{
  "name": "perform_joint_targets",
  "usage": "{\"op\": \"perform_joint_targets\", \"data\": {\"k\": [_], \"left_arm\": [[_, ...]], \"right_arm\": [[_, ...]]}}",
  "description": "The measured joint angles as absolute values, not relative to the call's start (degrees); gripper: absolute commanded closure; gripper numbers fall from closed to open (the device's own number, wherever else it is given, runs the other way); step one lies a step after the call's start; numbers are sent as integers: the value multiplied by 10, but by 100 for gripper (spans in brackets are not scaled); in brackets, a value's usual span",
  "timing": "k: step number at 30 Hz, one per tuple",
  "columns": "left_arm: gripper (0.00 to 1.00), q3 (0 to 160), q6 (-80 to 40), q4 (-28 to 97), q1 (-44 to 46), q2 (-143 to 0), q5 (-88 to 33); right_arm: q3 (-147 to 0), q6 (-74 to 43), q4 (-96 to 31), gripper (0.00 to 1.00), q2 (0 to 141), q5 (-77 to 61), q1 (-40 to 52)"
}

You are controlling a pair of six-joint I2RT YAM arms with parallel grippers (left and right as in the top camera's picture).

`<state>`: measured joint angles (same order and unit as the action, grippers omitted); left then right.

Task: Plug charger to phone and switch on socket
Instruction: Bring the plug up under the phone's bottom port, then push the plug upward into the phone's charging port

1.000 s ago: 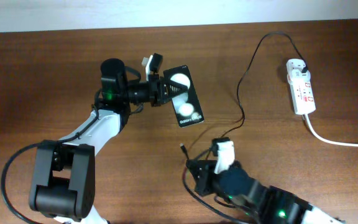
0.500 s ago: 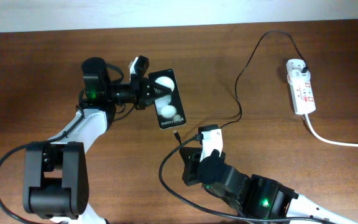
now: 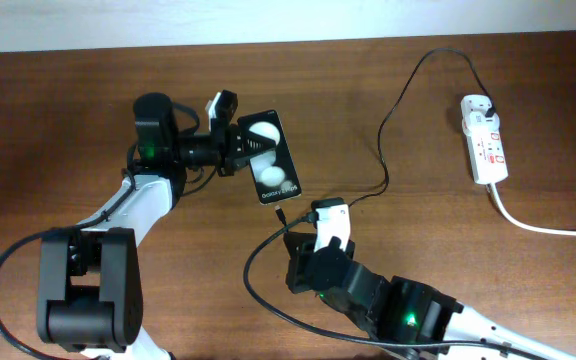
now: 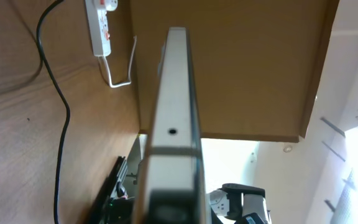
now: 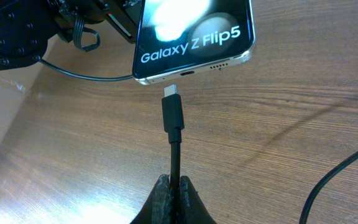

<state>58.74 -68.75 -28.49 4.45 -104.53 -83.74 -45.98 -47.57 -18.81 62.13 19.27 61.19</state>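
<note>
The right gripper point(image 5: 171, 194) is pinched narrow on the charger point(image 5: 173, 127), its two fingers closed on the thin black cable a short way behind the connector tip point(image 5: 171, 91), which points straight up at the bottom edge of the phone point(image 5: 194, 37); the tip sits just below the port point(image 5: 187, 73), lined up close to it but with a sliver of gap, not inserted. The phone's glossy face reads "Galaxy Z Flip5" and is lifted off the table point(image 3: 68, 120), tilted, with its lower end toward the right arm. The left gripper point(image 3: 240, 148) holds it by the upper end, clamped across the body, and in the left wrist view only the phone's thin side edge runs up the middle of the picture. From the right gripper's fingers the cable trails back past the wrist in a loose loop on the wood, then runs across the table and arcs over to the socket point(image 3: 486, 140), which lies well apart at the right side of the table, where the black plug point(image 3: 490, 104) sits in the outlet at its far end. Small red switches point(image 3: 492, 150) show on the socket's face, but their position is too small to read; the thick white cord point(image 3: 543, 228) leaves its near end and runs off to the right
</note>
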Motion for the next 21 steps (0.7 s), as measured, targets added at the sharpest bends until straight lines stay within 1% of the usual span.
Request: {"op": "perform_joint_targets", "data": {"k": [12,21], "left_arm": [[100,587,-701,-289,44,-1045,-838],[100,587,-705,-289,44,-1045,-840]], "right_arm": [[-460,-483,-192,96,612,216,612],[-460,-525,-192,96,612,216,612]]}}
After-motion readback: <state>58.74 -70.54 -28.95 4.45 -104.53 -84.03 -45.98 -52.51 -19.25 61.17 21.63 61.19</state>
